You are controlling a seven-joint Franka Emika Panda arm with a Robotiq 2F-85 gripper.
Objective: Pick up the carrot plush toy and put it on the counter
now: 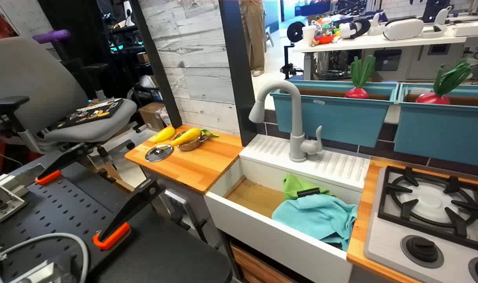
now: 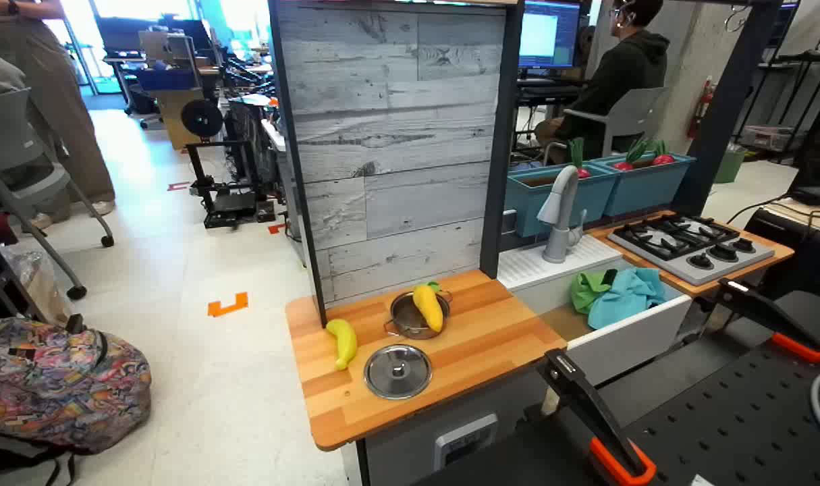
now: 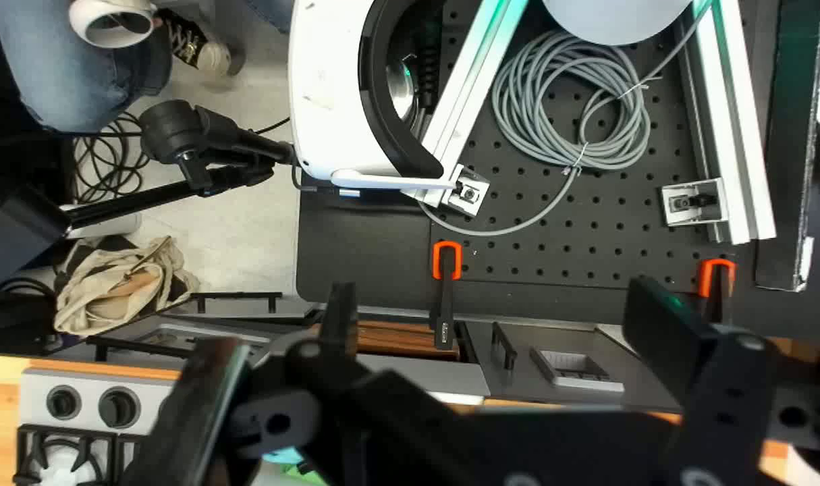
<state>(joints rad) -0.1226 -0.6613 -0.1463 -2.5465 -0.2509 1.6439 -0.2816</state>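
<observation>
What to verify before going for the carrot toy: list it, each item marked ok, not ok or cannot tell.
1. Gripper open: ok, jaws apart, nothing seen between them.
2. Gripper lined up with the carrot plush toy: not ok, the wrist view does not show it.
3. Toy graspable from above: ok, it seems; it lies across the pot.
4. Lid off the pot: ok, it lies on the counter.
5. Set-down spot: ok, counter wood shows between pot and sink.
6. Approach path: cannot tell, the gripper shows in neither exterior view.
</observation>
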